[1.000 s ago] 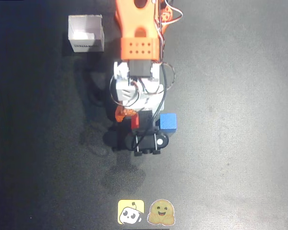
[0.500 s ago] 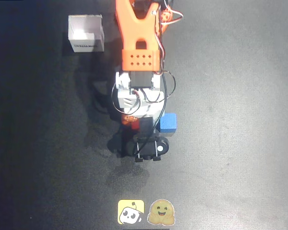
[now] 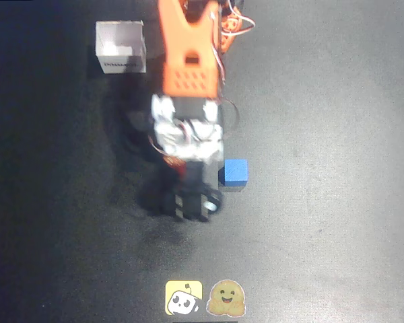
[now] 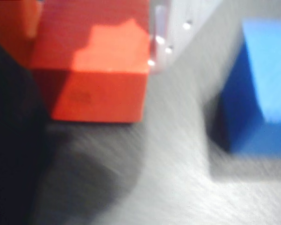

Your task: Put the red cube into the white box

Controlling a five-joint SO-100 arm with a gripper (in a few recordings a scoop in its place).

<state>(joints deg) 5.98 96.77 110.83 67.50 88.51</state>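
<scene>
Over the table (image 3: 337, 101), arm outstretched, pincer (image 3: 192, 195) low (beside blue cube (image 3: 236, 171))

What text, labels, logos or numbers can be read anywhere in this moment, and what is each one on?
No text can be read.
White box: dark print on its lower side in the overhead view, too small and blurred to read.
Yellow sticker: a cartoon figure, no words.
Smiling-face sticker: a picture, no words.
Red cube and blue cube: plain faces in the blurred wrist view.
</scene>
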